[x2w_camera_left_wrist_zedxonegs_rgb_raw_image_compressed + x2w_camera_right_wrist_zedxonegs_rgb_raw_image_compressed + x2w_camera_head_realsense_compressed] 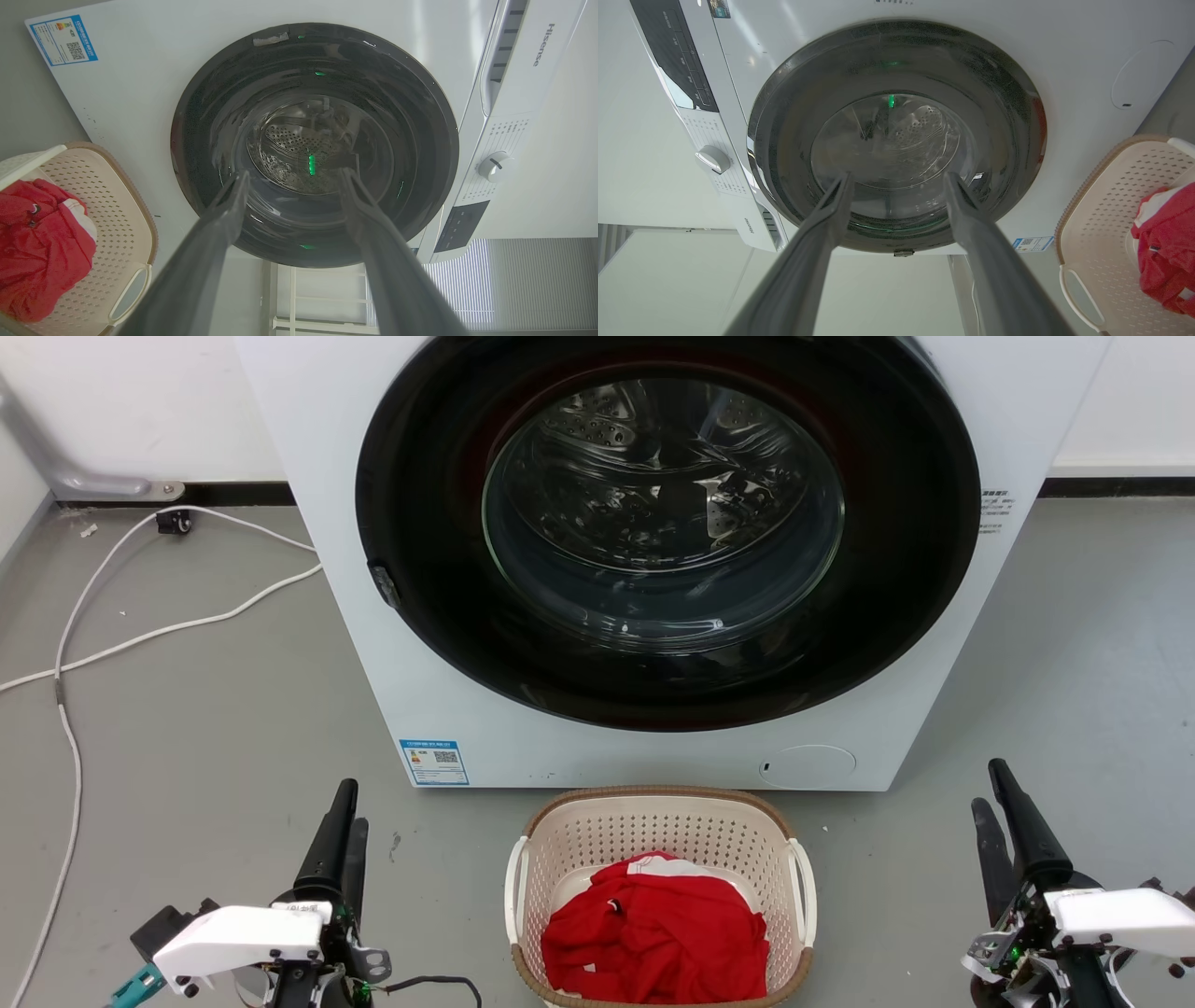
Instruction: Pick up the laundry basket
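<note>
The laundry basket (653, 823) (holding a red garment (653, 933)) is sitting on the grey floor (187, 728) just before the washing machine (429, 709), while the left gripper (351, 807) and right gripper (988, 786) are hovering well apart on either side, fingers spread.

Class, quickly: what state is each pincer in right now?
Left pincer: open, holding nothing.
Right pincer: open, holding nothing.
</note>
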`<state>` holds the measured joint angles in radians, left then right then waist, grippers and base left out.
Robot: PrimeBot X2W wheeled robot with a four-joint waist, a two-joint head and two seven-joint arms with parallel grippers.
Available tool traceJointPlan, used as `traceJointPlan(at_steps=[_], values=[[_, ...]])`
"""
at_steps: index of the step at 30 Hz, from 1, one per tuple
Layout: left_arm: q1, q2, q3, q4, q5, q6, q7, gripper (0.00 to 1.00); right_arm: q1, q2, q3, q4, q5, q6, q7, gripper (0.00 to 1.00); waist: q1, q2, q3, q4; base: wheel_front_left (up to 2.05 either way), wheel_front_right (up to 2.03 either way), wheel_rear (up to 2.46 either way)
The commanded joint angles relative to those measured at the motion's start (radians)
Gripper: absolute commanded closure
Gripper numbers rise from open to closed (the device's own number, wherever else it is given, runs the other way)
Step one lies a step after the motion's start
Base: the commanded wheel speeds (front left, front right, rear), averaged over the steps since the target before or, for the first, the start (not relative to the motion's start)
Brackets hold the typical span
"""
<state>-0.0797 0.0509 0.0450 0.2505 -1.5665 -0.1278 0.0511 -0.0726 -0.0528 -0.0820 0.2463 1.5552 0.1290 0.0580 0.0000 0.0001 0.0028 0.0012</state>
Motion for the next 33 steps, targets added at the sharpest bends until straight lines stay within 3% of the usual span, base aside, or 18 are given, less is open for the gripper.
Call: traceJointPlan(at_steps=[1,17,33], values=[[-0.028,0.006,-0.002,-0.022,0.036,-0.001,-0.011,0.0,-0.012,-0.013,0.006,-0.024,-0.034,0.0,-0.011,0.0,0.0,-0.0001,0.0,0.0,0.0,0.0,0.0],[-0.035,0.004,-0.064,-0.053,0.436,0.011,-0.077,0.0,-0.002,-0.01,0.011,-0.059,-0.507,0.001,-0.076,0.0,0.0,-0.0001,0.0,0.006,0.0,0.0,0.0],[-0.042,0.007,-0.116,-0.022,0.728,0.022,-0.133,0.0,0.02,-0.002,0.009,-0.095,-0.823,0.001,-0.061,0.0,0.0,-0.0001,0.001,0.012,0.0,0.0,0.0]])
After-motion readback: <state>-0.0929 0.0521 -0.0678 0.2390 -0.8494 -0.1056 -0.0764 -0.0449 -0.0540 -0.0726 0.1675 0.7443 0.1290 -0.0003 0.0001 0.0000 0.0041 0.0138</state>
